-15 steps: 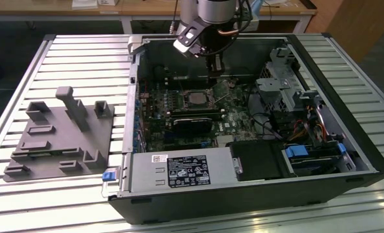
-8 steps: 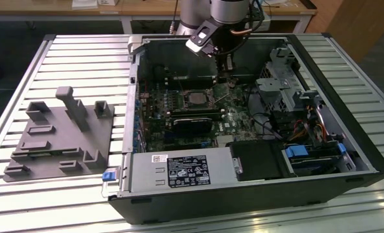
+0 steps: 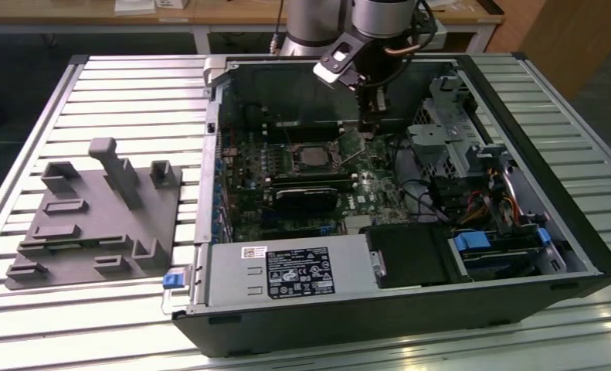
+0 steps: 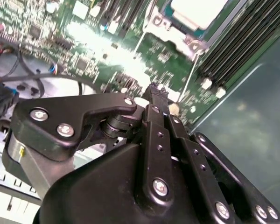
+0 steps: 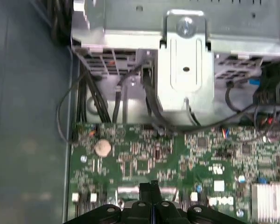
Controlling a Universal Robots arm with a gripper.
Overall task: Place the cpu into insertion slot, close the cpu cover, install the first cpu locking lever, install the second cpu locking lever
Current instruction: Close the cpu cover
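Gripper point(image 3: 370, 131), fingers together, cpu point(image 3: 313, 158) near it on the exterior view's left

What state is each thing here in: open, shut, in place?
hand, shut, holding nothing visible, above the circuit board
cpu, lying flat in place on the board, silver face up
cpu cover, appears lowered around the cpu
computer case, open, lying on its side
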